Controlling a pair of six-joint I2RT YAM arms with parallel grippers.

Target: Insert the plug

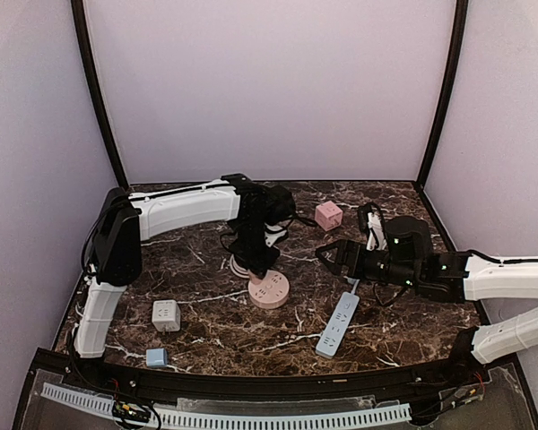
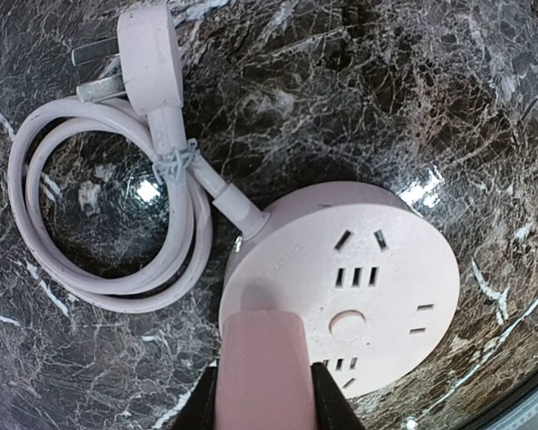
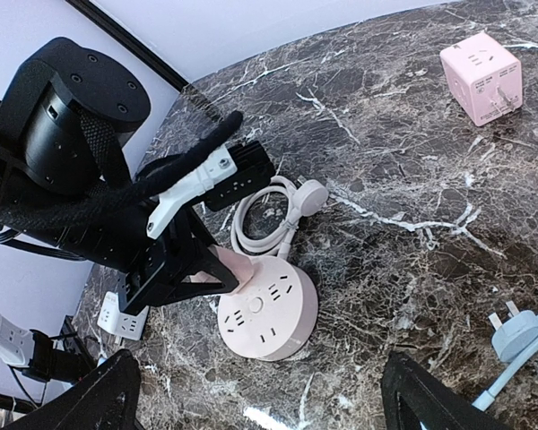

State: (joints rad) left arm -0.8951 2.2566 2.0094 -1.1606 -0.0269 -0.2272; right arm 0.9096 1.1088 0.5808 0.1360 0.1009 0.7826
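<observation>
My left gripper (image 2: pixel 264 394) is shut on a pink plug (image 2: pixel 263 358), gripped by its two sides. The plug's tip meets the top face of the round pink socket hub (image 2: pixel 359 278) near the rim, next to where the hub's cord leaves. Its prongs are hidden. The hub's own coiled cord and plug (image 2: pixel 148 58) lie beside it. In the top view the left gripper (image 1: pixel 255 266) stands over the hub (image 1: pixel 271 291). My right gripper (image 1: pixel 327 253) is open and empty, held to the right of the hub (image 3: pixel 267 309).
A pink cube adapter (image 1: pixel 328 215) sits at the back. A light blue power strip (image 1: pixel 338 324) with its plug (image 3: pixel 520 333) lies at front right. A white cube adapter (image 1: pixel 166 315) and a small blue cube (image 1: pixel 156 357) sit at front left.
</observation>
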